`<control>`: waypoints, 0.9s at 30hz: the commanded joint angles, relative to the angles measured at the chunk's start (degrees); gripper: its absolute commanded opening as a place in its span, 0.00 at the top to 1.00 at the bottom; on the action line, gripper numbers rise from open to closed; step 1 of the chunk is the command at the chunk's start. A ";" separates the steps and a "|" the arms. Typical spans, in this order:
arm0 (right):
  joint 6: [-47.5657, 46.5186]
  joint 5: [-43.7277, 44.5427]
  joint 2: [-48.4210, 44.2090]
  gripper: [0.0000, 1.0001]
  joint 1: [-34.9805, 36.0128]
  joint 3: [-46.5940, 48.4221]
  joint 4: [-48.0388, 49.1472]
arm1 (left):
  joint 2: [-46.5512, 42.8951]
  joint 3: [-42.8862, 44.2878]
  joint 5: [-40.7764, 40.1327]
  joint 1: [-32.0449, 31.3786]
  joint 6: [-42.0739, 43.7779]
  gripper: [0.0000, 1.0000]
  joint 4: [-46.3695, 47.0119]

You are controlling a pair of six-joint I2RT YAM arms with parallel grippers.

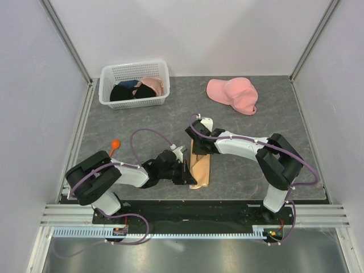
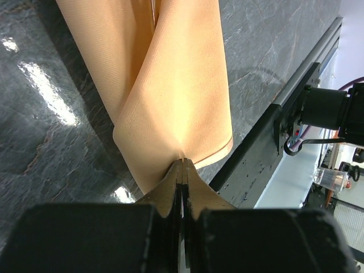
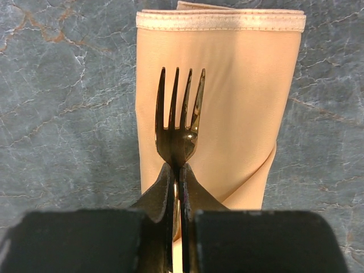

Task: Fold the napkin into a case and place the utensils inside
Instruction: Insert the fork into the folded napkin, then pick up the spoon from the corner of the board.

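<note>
Lying on the bench [image 1: 256, 119], the napkin [image 1: 200, 168] is folded to a narrow case. L tool [image 2: 182, 162] is pressed together on the napkin's near fold. R tool [image 3: 175, 168] pinches the fork [image 3: 179, 122] by its handle, 4 tines over the napkin. Probably best: L pinch steady, slide fork low + straight into the napkin's pocket w/o dragging cloth. Spoon [image 1: 115, 144] sits well left of the napkin.

Dark grey marbled worktop [image 1: 142, 119], plain white walls [image 1: 187, 34] closing in on three sides, aluminium posts [image 1: 67, 41] in the far corners, and bright glare patches [image 2: 48, 94] shining off that stone-look surface.
</note>
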 commanded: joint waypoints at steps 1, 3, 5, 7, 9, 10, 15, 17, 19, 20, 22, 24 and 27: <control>0.79 -1.59 -2.35 0.91 0.46 -0.20 -0.71 | -2.10 0.18 -1.38 -0.31 -0.51 0.98 -0.16; 0.62 -2.29 -2.70 0.77 0.46 -0.20 -0.71 | -3.24 0.27 -1.29 -0.31 -0.33 0.98 -0.52; -0.44 -1.60 -3.58 0.63 0.46 0.24 -1.32 | -6.04 0.44 -1.46 -0.22 0.19 0.96 -1.74; -1.49 0.07 -5.15 0.54 0.46 1.55 -3.07 | -8.77 0.88 -2.34 -0.22 1.24 0.89 -4.63; -3.86 1.30 -6.30 0.50 0.46 4.00 -5.70 | -13.43 1.67 -3.84 -0.22 1.86 0.73 -9.64; -4.65 1.83 -7.35 0.45 0.46 5.33 -7.11 | -15.36 2.02 -4.54 -0.13 2.12 0.68 -11.40; -12.90 8.94 -12.27 0.35 -0.07 12.10 -14.32 | -29.84 5.36 -9.54 1.53 4.41 0.48 -31.38; -15.46 10.62 -15.61 0.30 -0.33 12.02 -14.24 | -33.82 7.11 -11.22 6.61 6.25 0.43 -37.58; -18.27 10.54 -18.15 0.22 -0.68 10.79 -13.28 | -37.87 8.70 -10.52 16.18 9.57 0.40 -46.54; -19.15 9.58 -18.95 0.18 -0.77 10.09 -12.75 | -38.66 10.53 -10.61 19.87 10.99 0.39 -49.70; -21.18 8.08 -20.71 0.12 -1.21 7.63 -10.91 | -38.07 13.26 -11.65 30.77 16.33 0.35 -57.68; -21.97 5.01 -21.42 0.11 -2.00 5.88 -10.03 | -33.69 20.11 -14.19 39.36 19.43 0.18 -63.94; -23.64 1.22 -22.56 0.11 -3.05 3.77 -9.32 | -22.18 28.99 -19.30 46.25 26.71 0.17 -73.10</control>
